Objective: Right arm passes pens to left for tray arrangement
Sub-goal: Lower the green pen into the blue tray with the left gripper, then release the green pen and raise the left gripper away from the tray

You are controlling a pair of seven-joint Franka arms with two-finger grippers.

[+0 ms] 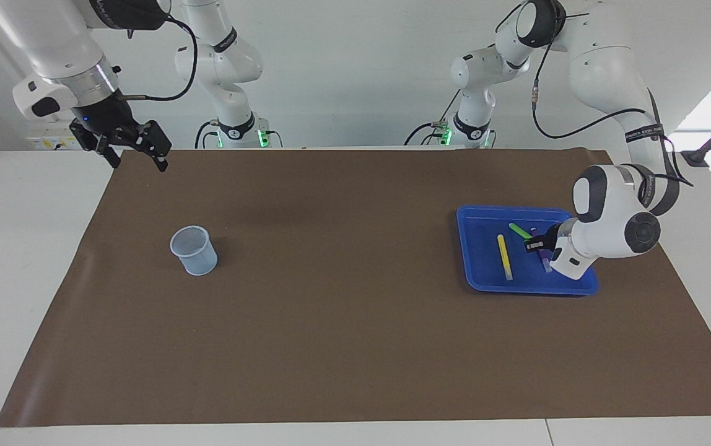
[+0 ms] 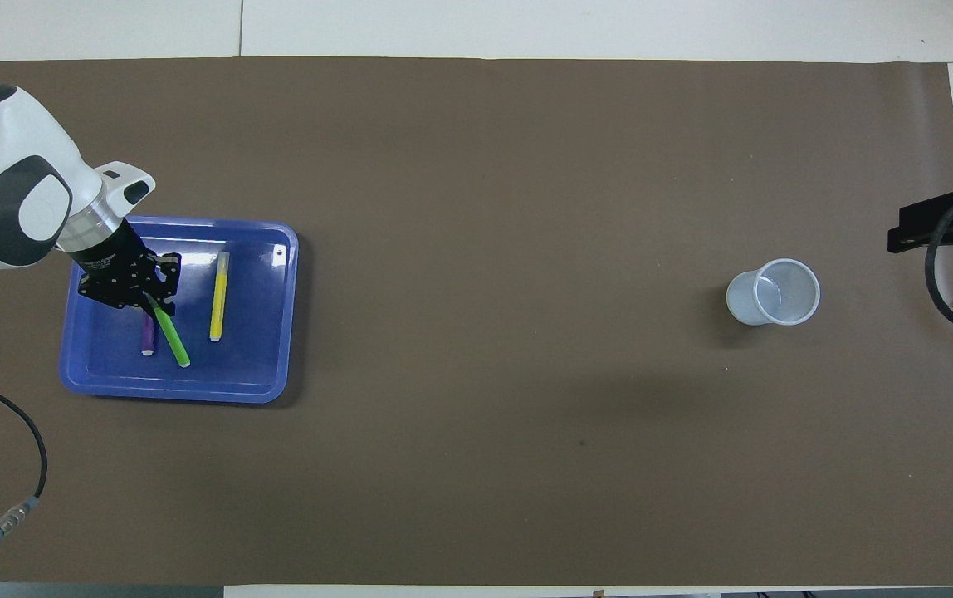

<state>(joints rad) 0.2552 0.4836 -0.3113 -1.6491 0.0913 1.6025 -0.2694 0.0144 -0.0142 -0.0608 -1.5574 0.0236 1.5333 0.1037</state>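
The blue tray [image 1: 482,241] lies on the brown mat toward the left arm's end, also in the overhead view [image 2: 252,349]. In it lie the yellow pen [image 1: 504,257] [image 2: 217,295] and the purple pen [image 1: 545,263] [image 2: 147,336], which my left hand partly hides. My left gripper [image 1: 534,243] [image 2: 149,301] is low over the tray, shut on the green pen [image 1: 519,230] [image 2: 171,332]. That pen slants between the other two, its free end pointing toward the robots. My right gripper [image 1: 139,162] [image 2: 933,231] is open and empty, raised over the mat's edge at the right arm's end.
A small pale blue see-through cup [image 1: 194,249] [image 2: 773,291] stands on the mat toward the right arm's end. The brown mat [image 1: 343,297] covers most of the white table. A black cable [image 2: 28,465] loops beside the left arm.
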